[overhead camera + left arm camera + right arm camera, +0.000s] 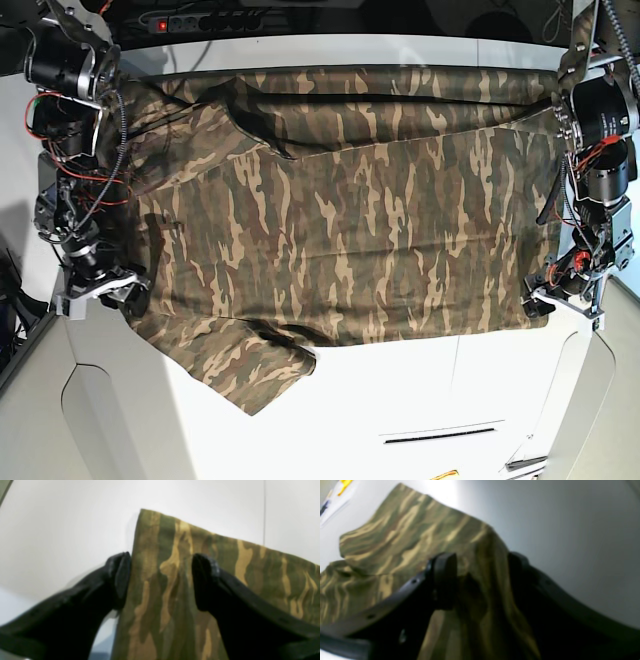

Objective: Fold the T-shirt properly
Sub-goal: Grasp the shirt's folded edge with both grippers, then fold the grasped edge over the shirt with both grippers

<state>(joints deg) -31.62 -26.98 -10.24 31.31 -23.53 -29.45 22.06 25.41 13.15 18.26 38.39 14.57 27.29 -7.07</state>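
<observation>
The camouflage T-shirt (340, 220) lies spread across the white table (400, 400), with one sleeve (250, 365) hanging toward the front and the top part folded over along the far edge. My left gripper (538, 302) is at the shirt's right front corner. In the left wrist view (162, 580) its jaws stand apart with the cloth (250, 567) between them. My right gripper (118, 290) is at the shirt's left edge. In the right wrist view (482, 580) its jaws stand apart around a raised ridge of cloth (402, 530).
A paper with yellow print (342, 485) shows at the top left of the right wrist view. The table has a slot (440, 436) near its front edge.
</observation>
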